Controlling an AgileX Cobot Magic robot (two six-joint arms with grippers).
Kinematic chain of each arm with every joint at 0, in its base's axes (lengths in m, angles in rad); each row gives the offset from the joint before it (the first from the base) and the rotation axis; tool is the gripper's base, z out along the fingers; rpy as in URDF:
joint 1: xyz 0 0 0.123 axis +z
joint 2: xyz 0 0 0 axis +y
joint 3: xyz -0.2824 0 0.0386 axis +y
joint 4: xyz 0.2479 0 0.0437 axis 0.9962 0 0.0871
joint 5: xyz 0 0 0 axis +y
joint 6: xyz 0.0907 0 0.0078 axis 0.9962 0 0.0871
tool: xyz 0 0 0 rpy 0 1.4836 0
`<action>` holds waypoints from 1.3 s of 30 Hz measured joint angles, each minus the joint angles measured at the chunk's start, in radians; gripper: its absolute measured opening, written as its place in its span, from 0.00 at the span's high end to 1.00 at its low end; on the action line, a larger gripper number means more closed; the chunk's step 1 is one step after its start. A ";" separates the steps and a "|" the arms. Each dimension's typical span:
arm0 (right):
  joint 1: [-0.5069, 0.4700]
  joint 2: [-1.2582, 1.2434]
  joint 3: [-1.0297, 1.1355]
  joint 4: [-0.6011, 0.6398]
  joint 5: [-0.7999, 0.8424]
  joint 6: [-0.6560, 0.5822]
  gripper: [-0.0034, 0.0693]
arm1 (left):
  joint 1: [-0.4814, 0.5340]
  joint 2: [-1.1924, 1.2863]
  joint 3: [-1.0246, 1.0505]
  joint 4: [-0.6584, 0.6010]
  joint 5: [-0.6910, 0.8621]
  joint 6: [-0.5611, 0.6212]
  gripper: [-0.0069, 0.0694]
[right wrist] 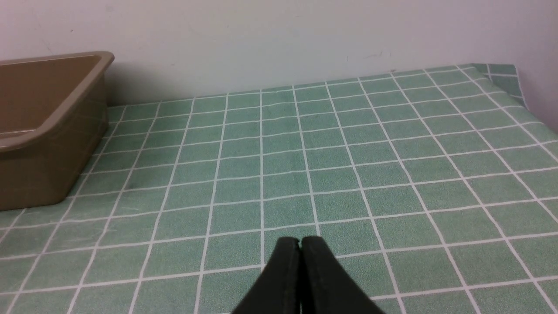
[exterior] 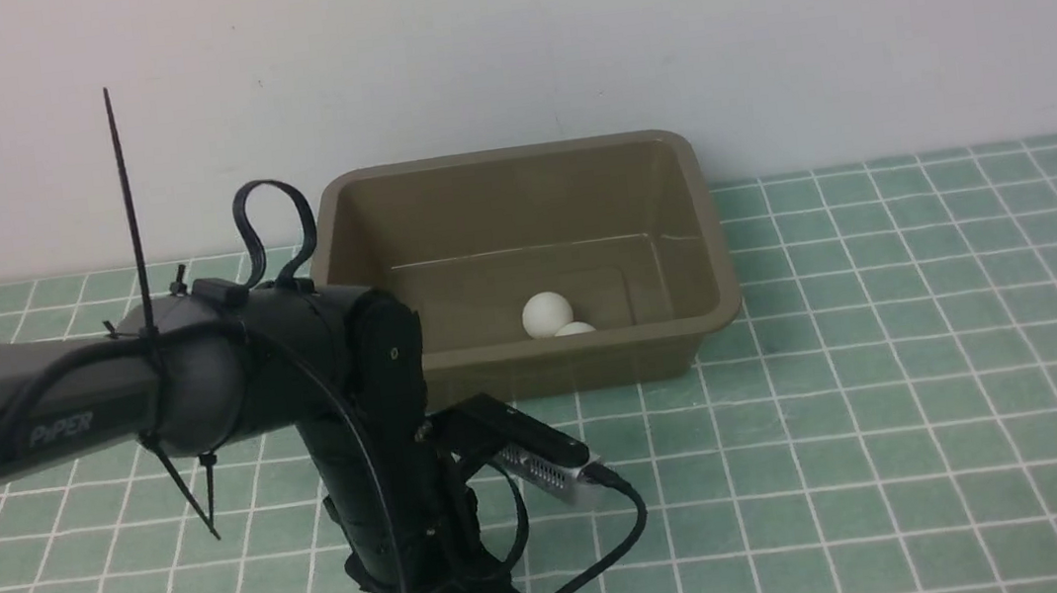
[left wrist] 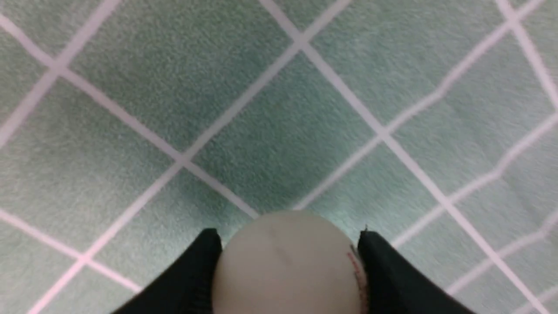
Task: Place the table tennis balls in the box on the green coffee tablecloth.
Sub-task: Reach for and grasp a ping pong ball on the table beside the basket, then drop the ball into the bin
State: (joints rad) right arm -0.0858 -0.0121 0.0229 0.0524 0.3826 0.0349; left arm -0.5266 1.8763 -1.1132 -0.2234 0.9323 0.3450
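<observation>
- Pale wall (exterior: 501, 51) rises plain behind the cloth-covered desk (exterior: 954, 447), meeting it along the far edge.
- Green coffee tablecloth (exterior: 838, 301), crossed by thin white lines, lies mostly flat, with slight ripples in its grid.
- Box (exterior: 586, 367) sits by the desk's far edge, about midway between the far corners, its mouth facing up.
- 2 balls are visible inside it: 1 ball (exterior: 547, 314) shows nearly whole, and the other ball (exterior: 576, 328) peeks over the near rim.
- Left claw (left wrist: 290, 248) is partly open, just the width of the 3rd ball (left wrist: 287, 274), with a finger against each side; it looks gripped.
- That ball is outside the box, toward the desk's near edge; whether it touches the cloth, I cannot tell.
- Right claw (right wrist: 300, 242) is closed and holds nothing.
- Securing the last ball seems the step in hand: pinch across its middle, firmly enough to stop it rolling, without squashing the light shell.
- Lift straight up first, clear the near rim, then go well inside and low before letting go, so it does not bounce out.
- Keep the left arm (exterior: 295, 343) and its dangling cable (exterior: 626, 494) from snagging the rim.
</observation>
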 joint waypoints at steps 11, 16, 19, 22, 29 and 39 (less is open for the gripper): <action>0.000 0.000 0.000 0.000 0.000 0.000 0.98 | 0.000 -0.099 -0.406 0.020 0.273 0.000 0.46; 0.000 0.000 0.000 0.000 0.001 0.000 0.98 | 0.000 -0.094 -0.556 0.121 0.215 -0.001 0.46; 0.000 0.000 0.000 0.000 0.001 0.000 0.98 | 0.000 -0.081 -0.577 0.186 0.131 -0.021 0.46; 0.000 0.000 0.000 0.000 0.001 0.000 0.98 | 0.011 -0.039 -0.583 0.265 0.009 -0.091 0.46; 0.000 0.000 0.000 0.000 0.001 0.000 0.98 | 0.068 0.103 -0.583 0.370 -0.179 -0.231 0.46; 0.000 0.000 0.000 0.000 0.001 0.000 0.98 | 0.087 0.224 -0.583 0.394 -0.228 -0.268 0.46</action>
State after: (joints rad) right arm -0.0858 -0.0121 0.0229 0.0524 0.3833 0.0349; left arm -0.4397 2.1005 -1.6966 0.1711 0.7040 0.0769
